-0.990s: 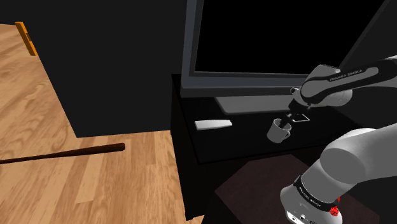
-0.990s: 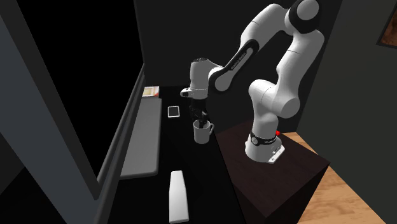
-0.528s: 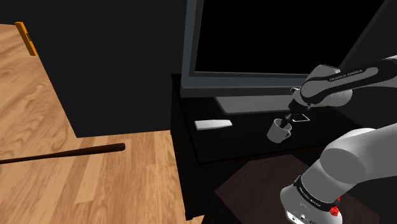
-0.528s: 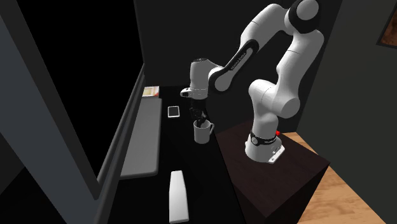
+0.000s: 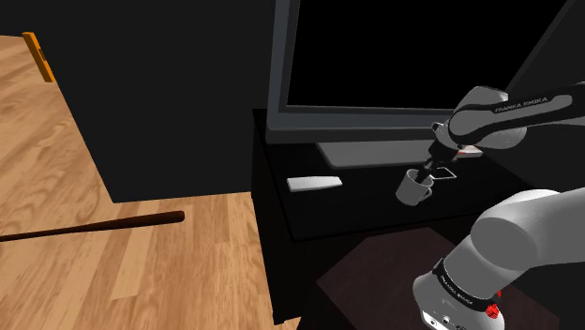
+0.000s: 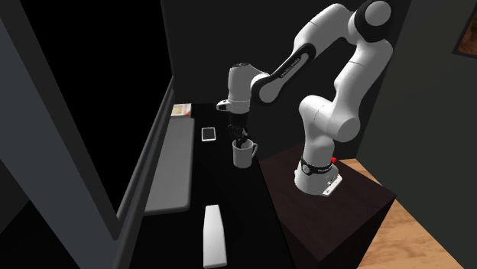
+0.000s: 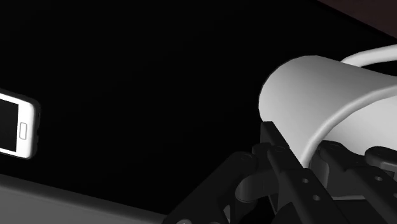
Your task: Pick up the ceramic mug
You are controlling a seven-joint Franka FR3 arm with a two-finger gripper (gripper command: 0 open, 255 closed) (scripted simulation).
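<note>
The black two-finger gripper [image 6: 240,143], its fingers [image 7: 278,162] clamped over the rim of the plain white handled mug [image 6: 243,156], has risen slightly in the past second, carrying the mug apparently just clear of the black bench [image 6: 233,202], so the lift looks under way.

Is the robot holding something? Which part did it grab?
Yes. The gripper is shut on the white mug, pinching the wall at its rim, not the handle.
</note>
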